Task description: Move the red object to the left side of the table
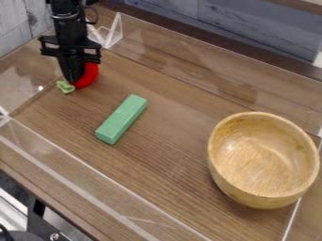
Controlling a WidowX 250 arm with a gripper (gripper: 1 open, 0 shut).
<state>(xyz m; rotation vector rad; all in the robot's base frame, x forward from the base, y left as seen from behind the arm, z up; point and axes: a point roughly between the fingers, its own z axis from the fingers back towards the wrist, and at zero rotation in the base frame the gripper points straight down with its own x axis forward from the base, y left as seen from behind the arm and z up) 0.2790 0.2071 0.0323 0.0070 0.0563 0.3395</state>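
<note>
Fingers (75, 64) clamped on red object (86, 79), far-left table (189, 89); green block (120, 119) near; wooden bowl (263, 158) well apart.

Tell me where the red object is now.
Camera view: the red object is at the upper left of the table, clamped under the gripper, up and left of the green block.

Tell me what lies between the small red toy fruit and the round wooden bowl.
The green rectangular block, touching neither the small red toy fruit nor the round wooden bowl; camera view.
</note>
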